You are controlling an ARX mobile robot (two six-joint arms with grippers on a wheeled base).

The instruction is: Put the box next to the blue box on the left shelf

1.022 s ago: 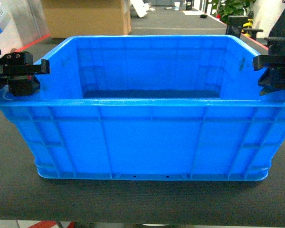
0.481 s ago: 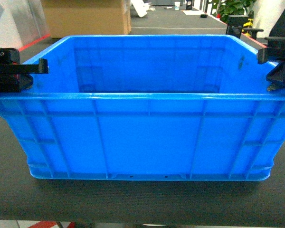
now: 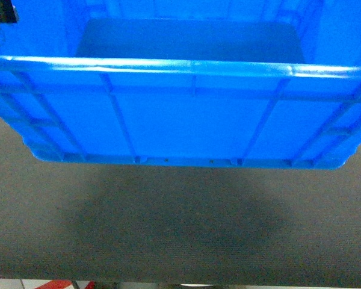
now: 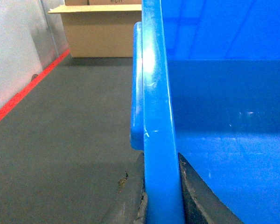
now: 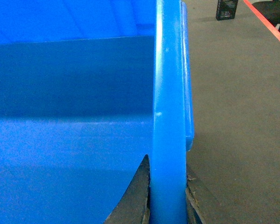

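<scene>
Left pincer [image 4: 162, 198] clamping blue box [image 4: 224, 130] rim, cardboard box [image 4: 102, 28] beyond

Grey floor [image 4: 74, 121], red line [image 4: 25, 91], cardboard box [image 4: 100, 30].

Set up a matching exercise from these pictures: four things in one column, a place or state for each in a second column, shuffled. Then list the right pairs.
Column one:
1. box
2. left tool
3. right tool
4. cardboard carton

Column two:
A. standing on the floor beside a red line
B. lifted, a shadow on the dark surface under it
C. clamped on the box's side wall, open floor to the right of the wall in its wrist view
D. clamped on the box's side wall, open floor to the left of the wall in its wrist view

Pairs: 1-B, 2-D, 3-C, 4-A
</scene>
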